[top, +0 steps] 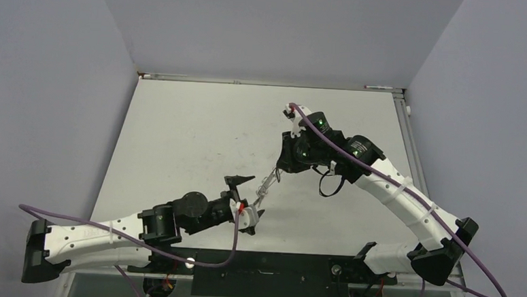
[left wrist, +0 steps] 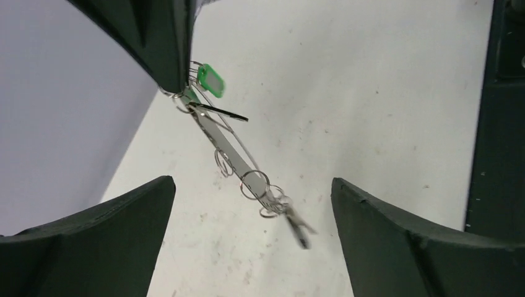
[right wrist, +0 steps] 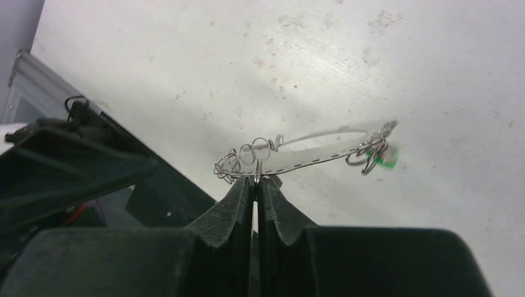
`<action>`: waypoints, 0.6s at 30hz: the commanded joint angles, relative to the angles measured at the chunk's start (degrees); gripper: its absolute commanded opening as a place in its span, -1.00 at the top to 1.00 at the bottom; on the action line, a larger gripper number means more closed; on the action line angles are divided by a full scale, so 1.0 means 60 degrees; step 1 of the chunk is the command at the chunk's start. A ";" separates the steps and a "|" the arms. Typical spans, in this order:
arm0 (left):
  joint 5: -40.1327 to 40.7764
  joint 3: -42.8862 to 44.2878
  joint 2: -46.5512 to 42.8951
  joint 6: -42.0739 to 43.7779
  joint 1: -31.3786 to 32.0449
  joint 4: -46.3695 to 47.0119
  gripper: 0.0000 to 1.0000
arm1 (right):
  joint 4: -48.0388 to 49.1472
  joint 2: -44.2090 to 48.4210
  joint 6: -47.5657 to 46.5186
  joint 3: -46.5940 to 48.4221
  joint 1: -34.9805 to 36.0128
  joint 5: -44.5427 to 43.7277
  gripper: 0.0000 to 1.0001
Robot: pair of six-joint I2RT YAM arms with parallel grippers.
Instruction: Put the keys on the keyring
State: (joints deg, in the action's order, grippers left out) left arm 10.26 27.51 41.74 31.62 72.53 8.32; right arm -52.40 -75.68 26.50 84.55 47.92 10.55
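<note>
Status: keys (left wrist: pixel 297 224) appear on keyring (left wrist: pixel 229 148); task near complete.
Centre frame, right gripper (right wrist: pixel 255 185) pinches keyring; left gripper (top: pixel 247 201) spread, empty.

Counter (top: pixel 193 131): white, matte, scuffed with small dark specks.
Left wall (top: pixel 45 96): plain pale grey, along the counter's left edge.
Right wall (top: pixel 494 120): same grey, along the counter's right edge.
Back wall (top: pixel 274 26): plain grey, behind the counter's far edge.
Rail (top: pixel 264 82): metal strip on the counter's far edge.
Light: soft, even.

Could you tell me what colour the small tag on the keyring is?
The tag is green; left wrist view.
</note>
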 commanded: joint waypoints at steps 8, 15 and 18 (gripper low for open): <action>0.2797 0.3099 -0.0962 -0.5770 0.0319 -0.6197 -0.92 | 0.4383 -0.0276 0.1027 -0.2171 -0.0690 -0.0087 0.90; 0.3116 0.2945 -0.1418 -0.6390 0.0304 -0.7481 -0.92 | 0.4764 -0.0724 0.1623 -0.2824 -0.0804 -0.1223 0.90; 0.3068 0.2681 -0.1704 -0.6396 0.0304 -0.7196 -0.93 | 0.4238 -0.0795 0.1871 -0.3113 -0.0811 -0.1533 0.90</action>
State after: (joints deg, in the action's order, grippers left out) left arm 27.22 44.71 33.47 -3.70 74.15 -33.12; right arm -27.46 -79.66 34.41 67.75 43.72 6.24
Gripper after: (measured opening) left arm 0.963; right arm 0.063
